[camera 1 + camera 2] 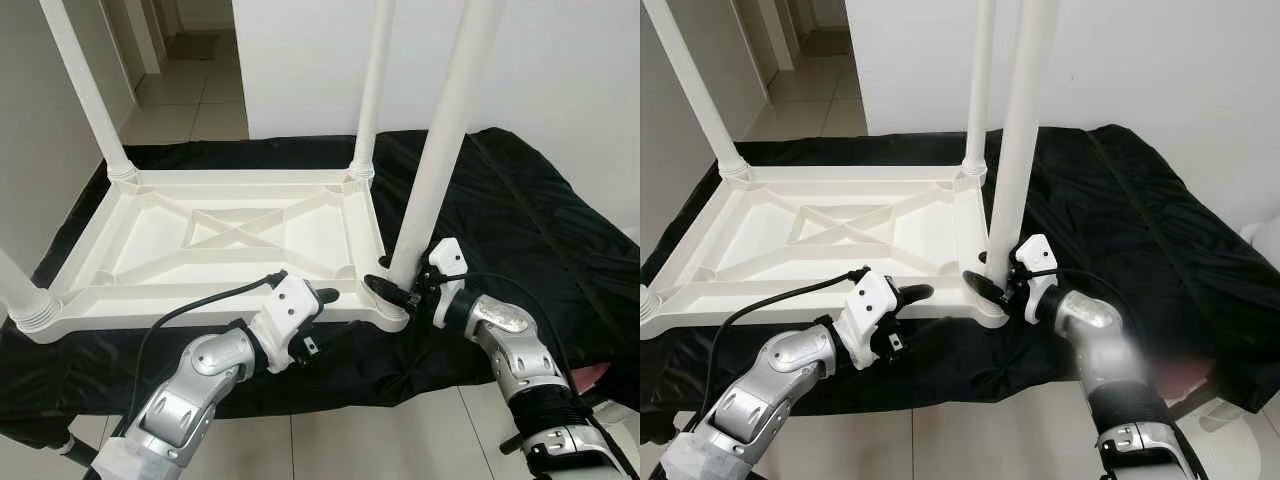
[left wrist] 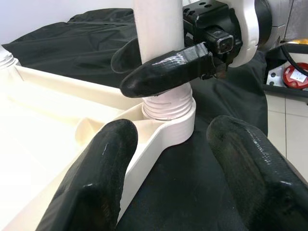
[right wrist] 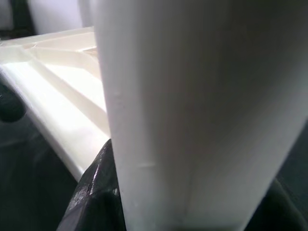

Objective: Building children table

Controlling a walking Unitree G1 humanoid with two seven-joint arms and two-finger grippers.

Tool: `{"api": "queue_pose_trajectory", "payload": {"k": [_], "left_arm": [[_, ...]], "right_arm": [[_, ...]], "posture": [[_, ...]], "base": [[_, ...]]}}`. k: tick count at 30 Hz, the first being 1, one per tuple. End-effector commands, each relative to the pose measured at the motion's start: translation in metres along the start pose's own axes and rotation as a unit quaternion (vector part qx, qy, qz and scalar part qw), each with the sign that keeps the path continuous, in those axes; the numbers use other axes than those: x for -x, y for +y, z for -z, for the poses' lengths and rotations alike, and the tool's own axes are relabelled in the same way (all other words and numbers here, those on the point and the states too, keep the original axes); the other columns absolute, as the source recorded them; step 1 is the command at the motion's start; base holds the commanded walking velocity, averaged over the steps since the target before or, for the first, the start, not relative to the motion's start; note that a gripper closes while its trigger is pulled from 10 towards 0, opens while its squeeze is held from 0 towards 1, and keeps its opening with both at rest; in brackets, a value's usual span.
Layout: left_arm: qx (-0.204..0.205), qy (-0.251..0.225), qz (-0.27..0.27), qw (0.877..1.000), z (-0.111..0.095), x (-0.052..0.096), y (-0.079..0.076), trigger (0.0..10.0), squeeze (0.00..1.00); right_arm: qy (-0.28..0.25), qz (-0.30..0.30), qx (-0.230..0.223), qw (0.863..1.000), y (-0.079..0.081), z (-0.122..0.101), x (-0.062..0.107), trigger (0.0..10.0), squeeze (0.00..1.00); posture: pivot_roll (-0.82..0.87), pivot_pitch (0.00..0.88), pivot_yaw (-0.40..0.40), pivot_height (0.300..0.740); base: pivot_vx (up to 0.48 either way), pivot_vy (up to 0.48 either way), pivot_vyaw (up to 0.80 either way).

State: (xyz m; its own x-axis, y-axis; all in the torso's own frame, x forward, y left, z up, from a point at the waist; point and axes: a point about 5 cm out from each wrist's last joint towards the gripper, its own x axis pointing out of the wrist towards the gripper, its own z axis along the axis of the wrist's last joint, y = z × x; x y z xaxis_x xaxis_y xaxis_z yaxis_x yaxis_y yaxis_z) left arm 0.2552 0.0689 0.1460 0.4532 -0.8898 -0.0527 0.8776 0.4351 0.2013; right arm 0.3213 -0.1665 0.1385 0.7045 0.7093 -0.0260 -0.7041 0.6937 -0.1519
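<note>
On black cloth [image 1: 520,200], one upturned tabletop [image 1: 230,235], four legs [image 1: 445,130], two pincers [image 1: 400,290].

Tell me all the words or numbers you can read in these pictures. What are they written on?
There are none to read. The white tabletop, its table legs, the black cloth, the left gripper and the right gripper show no words or numbers. The red object on the floor has pale marks, too blurred to read.

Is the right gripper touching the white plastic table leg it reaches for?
Touching. In the left wrist view the right gripper has its black fingers clamped around the white plastic table leg just above the threaded socket.
</note>
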Motion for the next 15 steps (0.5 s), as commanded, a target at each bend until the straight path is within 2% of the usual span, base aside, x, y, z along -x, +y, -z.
{"api": "queue_pose_trajectory", "payload": {"k": [1,6,15], "left_arm": [[0.000,0.007,0.005,1.000,0.003,0.001,0.000,10.0,0.00],[0.001,0.007,0.007,1.000,0.002,0.001,0.000,10.0,0.00],[0.001,0.010,0.008,1.000,0.002,0.003,0.001,10.0,0.00]], "right_arm": [[0.028,0.032,-0.023,0.999,0.001,0.014,0.004,10.0,0.00],[0.018,0.064,-0.047,0.997,0.005,0.016,0.001,10.0,0.00],[0.014,0.140,-0.056,0.988,0.011,0.014,-0.007,10.0,0.00]], "posture": [[-0.04,0.000,0.039,0.740],[-0.05,0.000,0.047,0.740],[-0.04,0.006,0.055,0.740]], "base": [[0.000,0.000,0.00],[0.000,0.000,0.00],[0.000,0.000,0.00]]}}
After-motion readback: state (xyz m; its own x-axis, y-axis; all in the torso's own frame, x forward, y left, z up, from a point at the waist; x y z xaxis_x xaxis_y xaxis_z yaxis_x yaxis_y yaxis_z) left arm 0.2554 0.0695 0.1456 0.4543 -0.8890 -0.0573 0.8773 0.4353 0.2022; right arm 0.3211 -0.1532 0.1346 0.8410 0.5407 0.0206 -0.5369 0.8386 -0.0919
